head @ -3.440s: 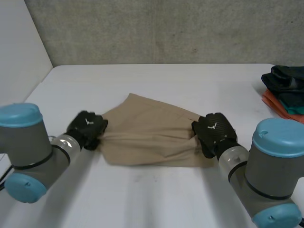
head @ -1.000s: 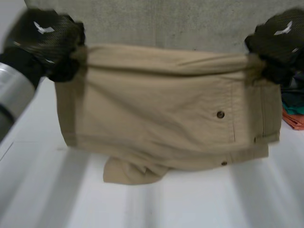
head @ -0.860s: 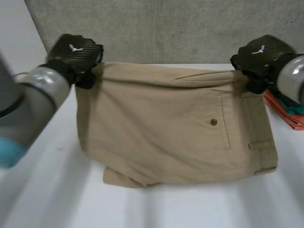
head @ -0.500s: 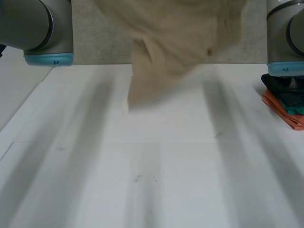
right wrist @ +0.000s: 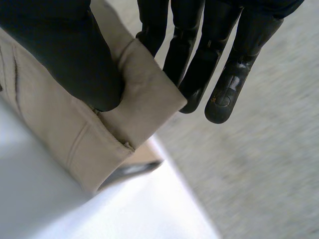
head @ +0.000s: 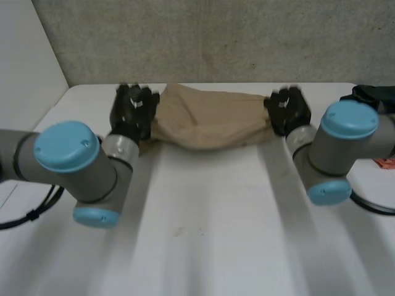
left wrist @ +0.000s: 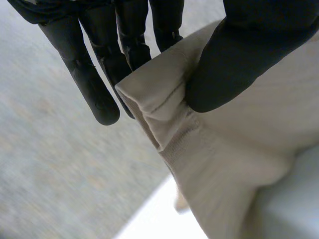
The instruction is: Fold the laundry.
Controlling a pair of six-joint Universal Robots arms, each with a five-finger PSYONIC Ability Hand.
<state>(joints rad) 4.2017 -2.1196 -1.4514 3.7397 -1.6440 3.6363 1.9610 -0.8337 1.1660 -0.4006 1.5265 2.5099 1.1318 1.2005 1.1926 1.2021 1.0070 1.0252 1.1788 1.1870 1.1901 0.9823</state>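
A pair of tan trousers (head: 210, 122) hangs stretched between my two hands near the far edge of the white table (head: 203, 228), sagging in the middle. My left hand (head: 134, 109) pinches one end of the trousers (left wrist: 224, 149) between its thumb (left wrist: 249, 45) and straight fingers (left wrist: 94, 69). At the other end my right hand (head: 287, 110) holds a folded corner of the trousers (right wrist: 144, 94), the thumb (right wrist: 65, 50) pressing it against the fingers (right wrist: 219, 55).
A stack of folded clothes (head: 378, 108), dark with orange below, lies at the table's far right edge. A grey concrete wall (head: 210, 37) rises right behind the table. Both arms reach forward over the table's far half.
The trousers were swung up high in front of the camera, then carried away to the far side of the table. Both hands kept their grip and are now held above the table near the wall.
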